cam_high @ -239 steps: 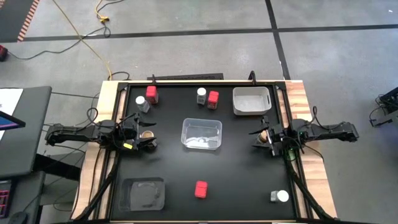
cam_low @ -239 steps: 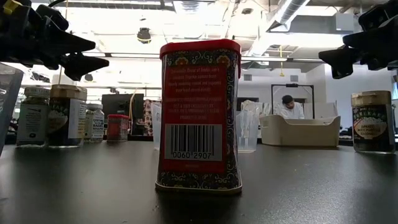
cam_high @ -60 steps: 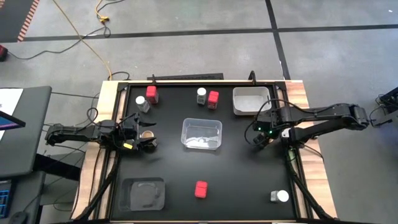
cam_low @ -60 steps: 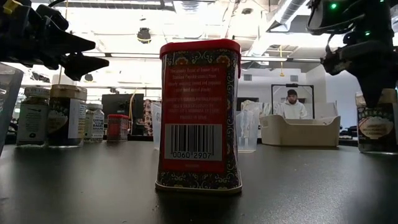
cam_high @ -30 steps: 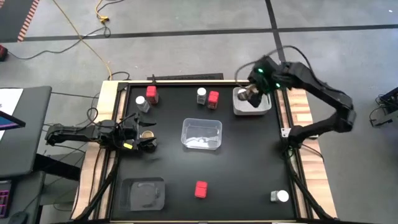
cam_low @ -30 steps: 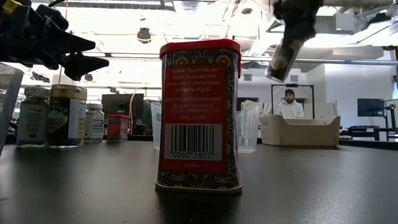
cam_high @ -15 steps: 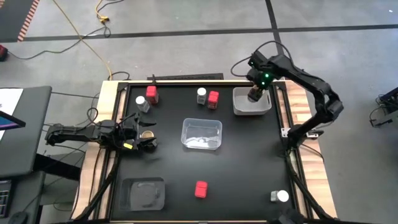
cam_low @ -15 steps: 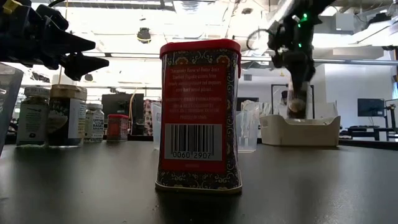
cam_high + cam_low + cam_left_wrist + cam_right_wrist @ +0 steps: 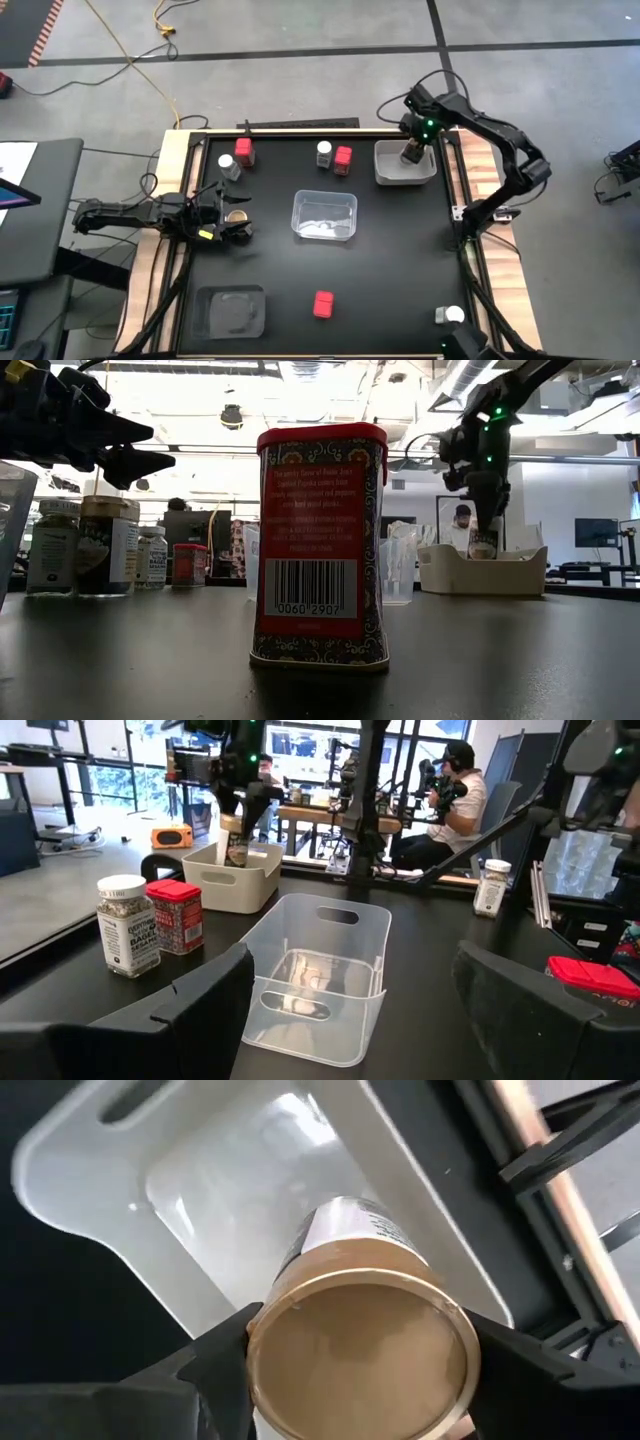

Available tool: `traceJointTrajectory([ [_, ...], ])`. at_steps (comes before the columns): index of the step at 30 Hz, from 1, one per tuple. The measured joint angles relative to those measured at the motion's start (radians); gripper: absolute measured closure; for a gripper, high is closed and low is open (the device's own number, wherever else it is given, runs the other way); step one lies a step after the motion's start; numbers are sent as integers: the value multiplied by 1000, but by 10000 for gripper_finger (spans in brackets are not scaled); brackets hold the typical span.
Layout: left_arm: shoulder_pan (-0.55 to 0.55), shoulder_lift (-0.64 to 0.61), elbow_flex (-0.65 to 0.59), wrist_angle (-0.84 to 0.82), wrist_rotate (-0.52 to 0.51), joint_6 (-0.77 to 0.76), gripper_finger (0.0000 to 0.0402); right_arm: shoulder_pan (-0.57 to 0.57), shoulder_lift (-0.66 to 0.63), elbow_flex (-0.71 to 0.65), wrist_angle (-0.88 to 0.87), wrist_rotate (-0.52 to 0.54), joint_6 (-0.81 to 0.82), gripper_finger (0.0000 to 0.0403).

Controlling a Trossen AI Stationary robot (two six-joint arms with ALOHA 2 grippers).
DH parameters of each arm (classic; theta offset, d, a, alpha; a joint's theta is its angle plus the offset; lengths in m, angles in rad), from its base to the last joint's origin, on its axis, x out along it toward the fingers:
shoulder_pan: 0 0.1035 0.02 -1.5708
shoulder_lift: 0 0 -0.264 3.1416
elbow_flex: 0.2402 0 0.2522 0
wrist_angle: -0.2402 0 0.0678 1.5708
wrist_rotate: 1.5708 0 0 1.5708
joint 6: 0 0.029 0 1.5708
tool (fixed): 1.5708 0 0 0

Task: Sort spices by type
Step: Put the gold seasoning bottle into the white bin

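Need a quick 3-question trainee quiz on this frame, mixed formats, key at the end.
1. True or false: the right pincer grips a tan-brown cylindrical jar above the white plastic bin.
2. Which does the left pincer hover above? A) red boxy tin B) tan-lidded jar C) clear tray
3. Fill in: the clear rectangular tray at the table's centre holds ___ spices.

Key: 1 true; 2 B; 3 no

A clear tray [image 9: 315,982] sits on the black worktop [image 9: 440,1030]. Nearby stand a white-lidded jar [image 9: 127,924], a red box [image 9: 176,916] and a white tray [image 9: 232,873].
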Motion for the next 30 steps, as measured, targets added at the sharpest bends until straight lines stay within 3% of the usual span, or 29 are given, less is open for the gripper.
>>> traceJointTrajectory([
  [10,0,0,0,0,0,0,74,2,75,1,-18,-10,-105,101],
  [25,0,0,0,0,0,0,74,-13,79,2,6,25,-190,100],
  [30,0,0,0,0,0,0,74,-12,79,3,6,25,-192,65],
])
